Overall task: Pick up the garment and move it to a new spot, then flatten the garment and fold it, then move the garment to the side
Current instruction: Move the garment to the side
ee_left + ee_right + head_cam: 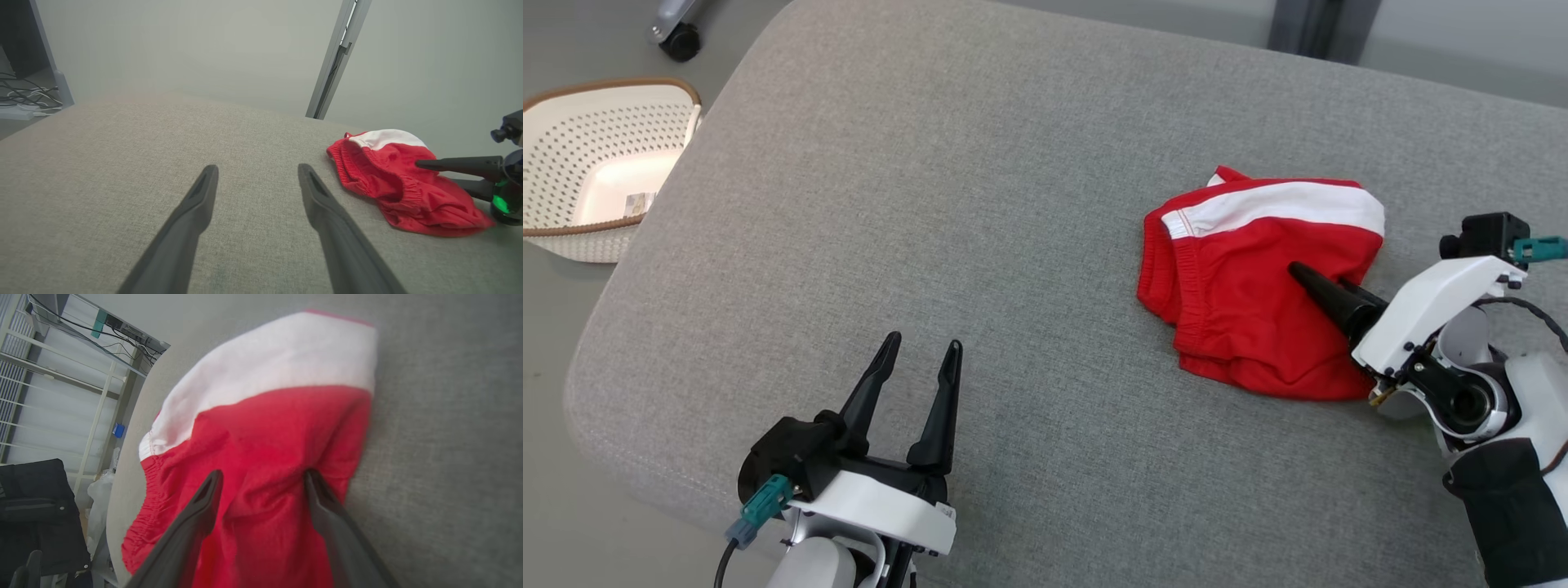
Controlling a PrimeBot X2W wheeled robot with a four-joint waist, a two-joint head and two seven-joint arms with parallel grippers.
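The crumpled red cloth shorts (1241,310) with a white band (1282,206) lie on the right part of the grey woven cushion (915,188), band running left to right along their far edge. Our right gripper (261,475) is nearer: it reaches in low from the near right, fingers apart astride a red fold. Our left gripper (925,341) hovers well apart, near left, fingers spread, empty

head overhead, wrists low; garment (1250,318) in all
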